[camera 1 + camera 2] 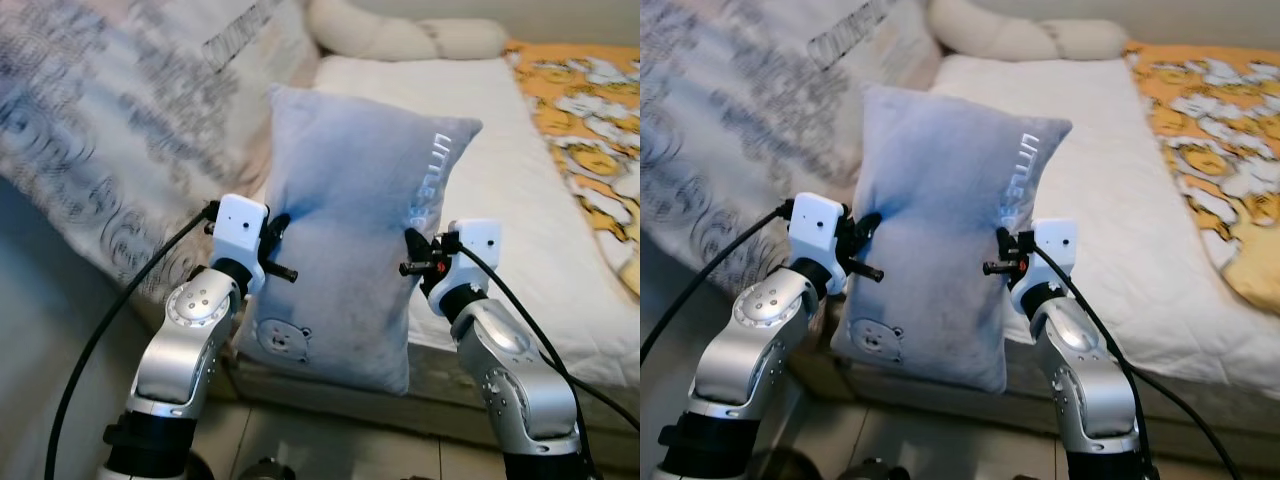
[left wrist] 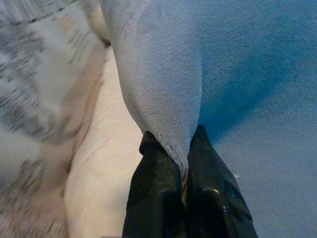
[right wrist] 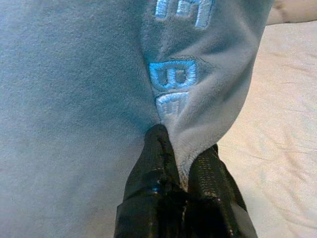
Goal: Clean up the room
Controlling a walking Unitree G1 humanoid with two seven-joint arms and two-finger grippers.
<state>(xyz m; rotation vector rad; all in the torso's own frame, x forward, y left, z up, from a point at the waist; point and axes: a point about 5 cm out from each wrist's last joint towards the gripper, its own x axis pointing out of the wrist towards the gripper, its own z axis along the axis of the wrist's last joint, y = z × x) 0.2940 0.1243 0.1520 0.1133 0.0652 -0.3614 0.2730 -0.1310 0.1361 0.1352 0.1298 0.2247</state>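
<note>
A light blue plush pillow (image 1: 350, 240) with pale embroidered letters and a small bear patch hangs upright in front of the bed, held between both arms. My left gripper (image 1: 277, 228) is shut on the pillow's left edge; the left wrist view has a fold of blue fabric (image 2: 168, 99) pinched between the black fingers (image 2: 153, 193). On the pillow's right edge my right gripper (image 1: 412, 243) is shut too, and the right wrist view has the lettered seam (image 3: 173, 94) squeezed between its fingers (image 3: 151, 168).
A bed with a white mattress (image 1: 500, 200) lies ahead. A grey-patterned quilt (image 1: 110, 130) drapes its left side, a cream bolster (image 1: 410, 35) lies at the head, and an orange cartoon blanket (image 1: 590, 120) covers the right. Tiled floor (image 1: 330, 440) is below.
</note>
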